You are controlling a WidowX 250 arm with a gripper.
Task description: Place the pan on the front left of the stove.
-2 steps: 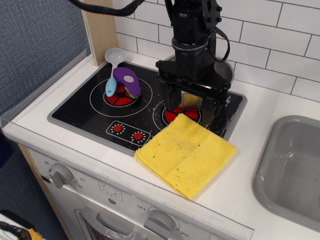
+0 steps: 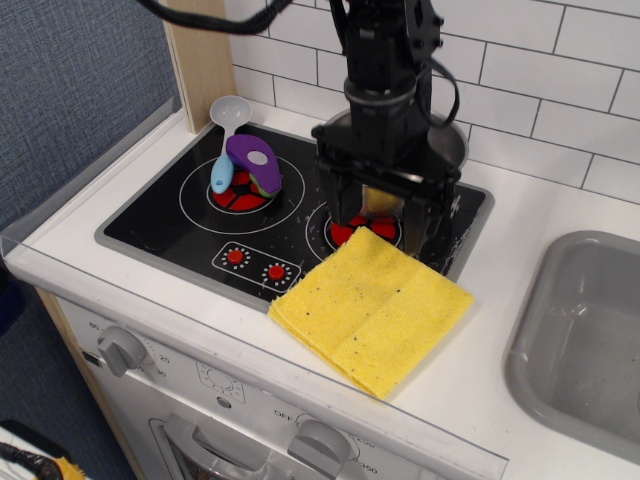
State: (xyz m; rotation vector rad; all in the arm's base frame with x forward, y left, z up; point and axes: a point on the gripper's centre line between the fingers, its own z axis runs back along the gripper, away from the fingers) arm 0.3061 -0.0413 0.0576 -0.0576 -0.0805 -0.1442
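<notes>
Hovering over the right burner, my claw [image 2: 382,205] has its fingers spread wide with nothing in them. Behind it, the pan [image 2: 445,140] sits at the stove's [image 2: 160,215] back right, mostly hidden by the arm. I judge the yellow cloth [image 2: 370,308] could snag and the purple toy [image 2: 252,163] block the left burner.

White rectangular tiles [image 2: 560,90] with grey joints cover the back wall, and a blue-grey textured wall [image 2: 70,90] stands at the left. A wooden post [image 2: 203,55] rises in the corner behind the white counter [image 2: 500,290].
</notes>
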